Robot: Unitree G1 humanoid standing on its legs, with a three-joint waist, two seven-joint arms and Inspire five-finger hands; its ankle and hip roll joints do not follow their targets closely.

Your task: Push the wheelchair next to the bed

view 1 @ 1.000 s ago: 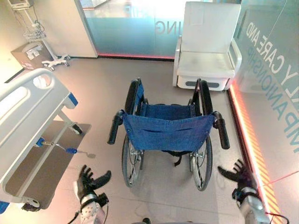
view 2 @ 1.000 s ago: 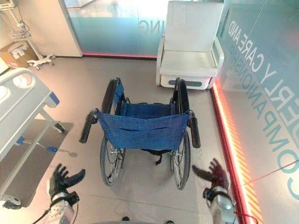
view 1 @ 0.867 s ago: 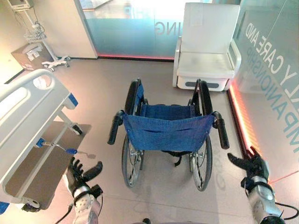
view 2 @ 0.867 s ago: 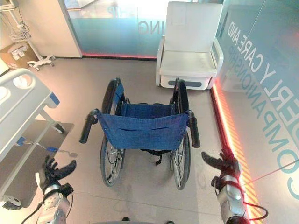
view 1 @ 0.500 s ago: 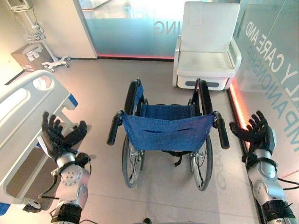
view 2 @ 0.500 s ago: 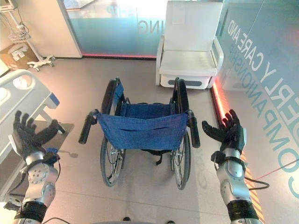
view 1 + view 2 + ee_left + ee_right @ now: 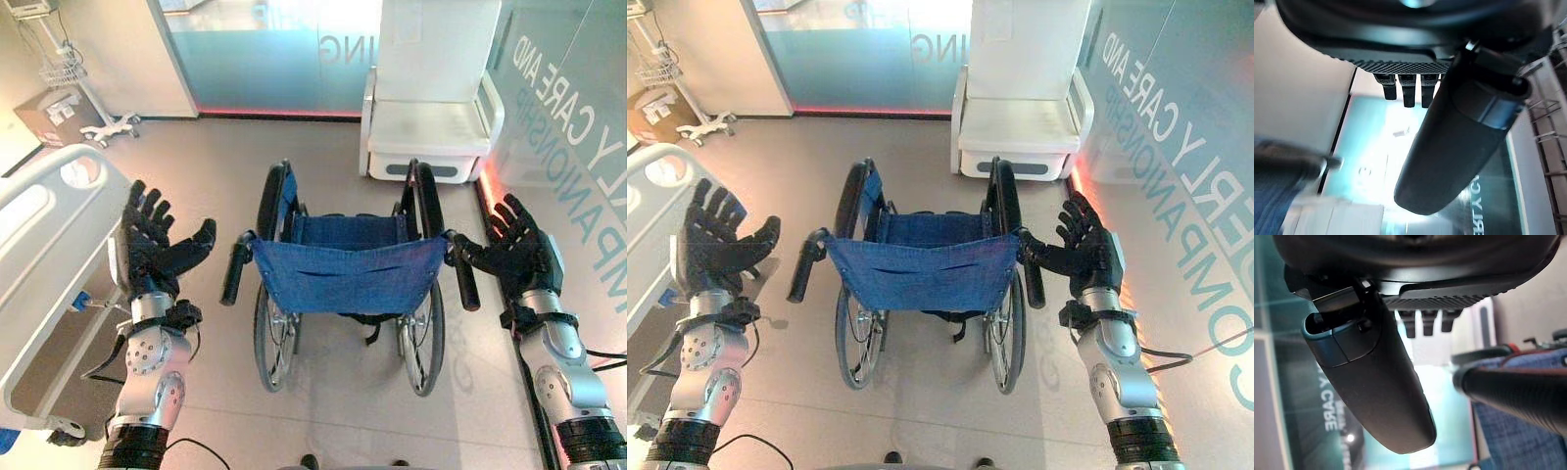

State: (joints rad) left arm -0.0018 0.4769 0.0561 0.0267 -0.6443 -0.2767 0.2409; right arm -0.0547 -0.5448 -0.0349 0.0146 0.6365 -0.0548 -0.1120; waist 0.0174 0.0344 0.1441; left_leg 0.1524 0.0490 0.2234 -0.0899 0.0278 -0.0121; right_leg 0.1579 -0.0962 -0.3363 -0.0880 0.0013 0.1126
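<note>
A wheelchair (image 7: 348, 279) with a blue fabric back and seat stands in the middle of the floor, its back towards me. Its two black push handles stick out: the left push handle (image 7: 233, 274) and the right push handle (image 7: 466, 276). My left hand (image 7: 149, 250) is raised and open, palm towards the left handle, a short gap away. My right hand (image 7: 519, 257) is open right beside the right handle, thumb close to the grip; that handle (image 7: 1518, 394) shows next to the thumb (image 7: 1376, 382) in the right wrist view. The white hospital bed (image 7: 44, 245) lies at the left.
A white armchair (image 7: 431, 108) stands behind the wheelchair against a frosted glass wall. A glass wall with lettering and a glowing red floor strip (image 7: 487, 186) runs along the right. A cardboard box (image 7: 54, 116) and a wheeled stand base (image 7: 110, 127) sit at the far left.
Both hands have risen up to handle height and moved inwards towards the wheelchair's push handles. The wheelchair stays where it was.
</note>
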